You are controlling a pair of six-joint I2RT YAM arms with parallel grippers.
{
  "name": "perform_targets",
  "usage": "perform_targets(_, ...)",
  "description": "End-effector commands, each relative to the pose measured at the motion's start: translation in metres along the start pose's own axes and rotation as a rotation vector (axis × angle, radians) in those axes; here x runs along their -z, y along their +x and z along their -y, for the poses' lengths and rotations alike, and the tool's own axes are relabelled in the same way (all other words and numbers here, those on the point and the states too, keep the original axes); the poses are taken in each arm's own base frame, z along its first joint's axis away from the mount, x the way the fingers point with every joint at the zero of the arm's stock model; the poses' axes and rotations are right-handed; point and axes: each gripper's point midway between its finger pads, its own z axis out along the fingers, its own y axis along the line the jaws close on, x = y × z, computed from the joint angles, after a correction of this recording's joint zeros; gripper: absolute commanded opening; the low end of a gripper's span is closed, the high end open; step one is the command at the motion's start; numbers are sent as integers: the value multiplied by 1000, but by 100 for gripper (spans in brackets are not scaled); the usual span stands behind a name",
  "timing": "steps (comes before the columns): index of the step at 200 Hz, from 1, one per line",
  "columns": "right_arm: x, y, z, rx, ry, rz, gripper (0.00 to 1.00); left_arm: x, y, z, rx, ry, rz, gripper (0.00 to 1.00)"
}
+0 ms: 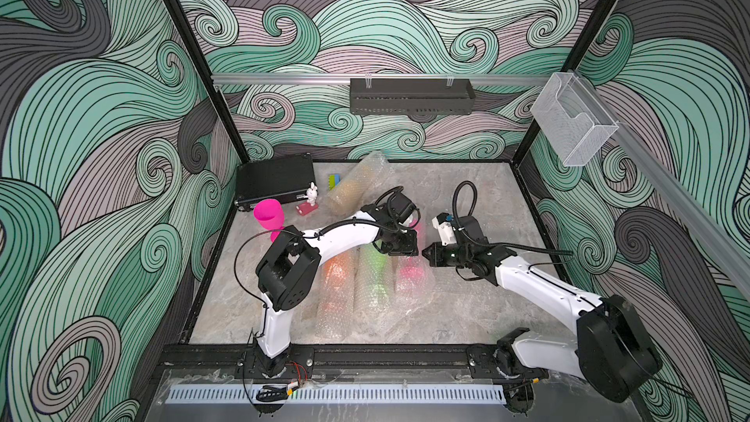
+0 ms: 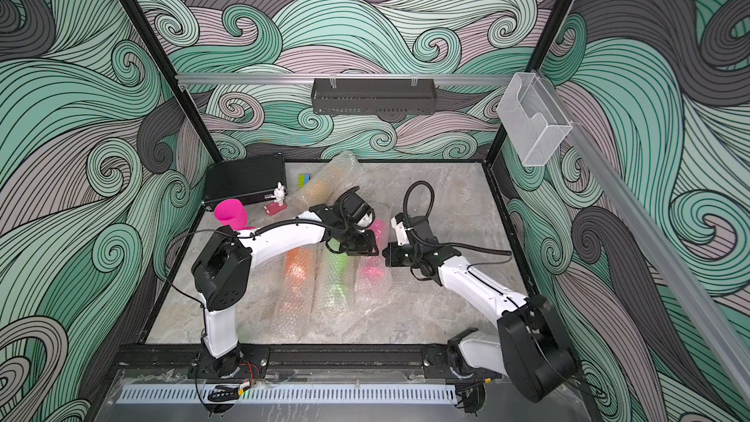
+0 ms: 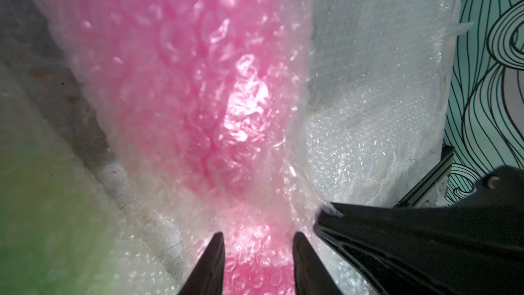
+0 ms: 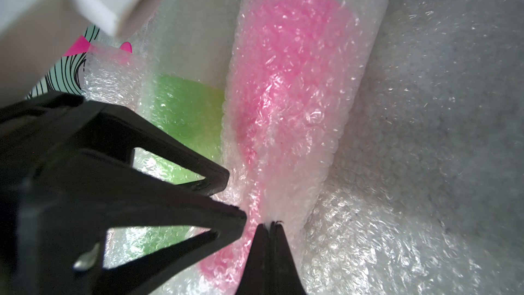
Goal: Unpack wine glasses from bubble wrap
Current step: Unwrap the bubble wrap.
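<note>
My right gripper (image 4: 270,224) is clamped tight. Its two black tapered fingers pinch a thin whitish fold of the clear, crinkly bubble-wrap sleeve (image 4: 286,143) around the wrapped magenta goblet (image 4: 292,38). Through the dimpled film that goblet shows as a soft pink blur, a wide cup narrowing toward the spot where I pinch. My left gripper (image 3: 258,235) has its jaws partly apart, with the fingertips against the same sleeve at that narrow part. I cannot tell whether it grips the wrap or only touches it.

The sleeve lies on the grey, marble-patterned tabletop (image 1: 466,310), well apart from the black hard case (image 1: 276,186). It is the farthest from the case of three tube-like rolls lying side by side. Closer to the case come a lime-green goblet (image 1: 375,274) and then an orange goblet (image 1: 335,274), both blurred under shiny bubbled film. On the side away from the case, a flat bubble-wrap sheet (image 4: 425,109) spreads over the tabletop, touching my sleeve.

Near the case, just past a white rabbit figurine (image 1: 311,193), a fourth roll holds a yellowish goblet (image 1: 353,188). Just beside the case stands the bare magenta goblet (image 1: 268,215), upright, smooth and opaque, its round rim open.
</note>
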Motion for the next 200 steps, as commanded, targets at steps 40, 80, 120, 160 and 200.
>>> perform_targets(40,-5,-4,0,4,6,2,0,-14,4,-14,3,-40,-23,18)
perform_targets(80,-11,-4,0,18,-4,0,10,-12,4,-10,-1,-23,-25,5)
perform_targets(120,-18,-5,0,32,5,-10,24,-10,4,-7,-2,-9,-26,6)
perform_targets(160,-22,-8,-1,57,42,-5,34,-10,3,-4,-3,4,-23,7)
perform_targets(200,-26,-14,2,68,84,-13,29,-10,4,-3,-4,9,-27,4)
